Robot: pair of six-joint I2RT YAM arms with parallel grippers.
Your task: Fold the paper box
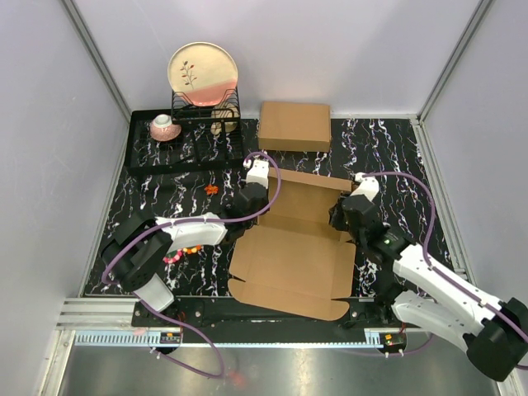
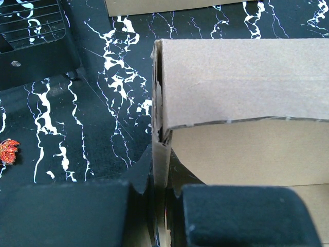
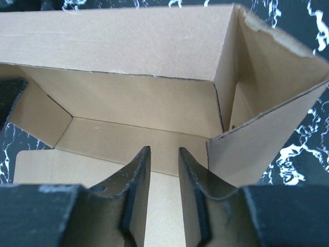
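**Left claw clamped on the side wall, right claw parted over the box floor**

The paper box (image 1: 293, 260), a plain brown corrugated cardboard mailer, sits in the middle of the black, white-veined desk (image 1: 396, 157), towards its near edge. Its far half is partly raised: the back wall and both side walls stand up. The near panel with its rounded tabs lies flat and reaches the desk's near edge.

The left gripper (image 1: 256, 202) is at the box's far left corner. In the left wrist view its black pads sit on either side of the left side wall, closed on the cardboard.

The right gripper (image 1: 340, 216) is at the box's right side. In its wrist view the fingers stand a little apart above the box floor with nothing between them, and the right side wall leans just to their right.

A neatly made-up brown cardboard box (image 1: 294, 125) stands at the far edge, apart from the mailer. Towards the far left corner, a black tray (image 1: 144, 157) carries a black wire rack (image 1: 206, 111) holding an upright cream-and-pink round plate (image 1: 204, 73), with a pink-and-white cup (image 1: 165, 126) beside it.
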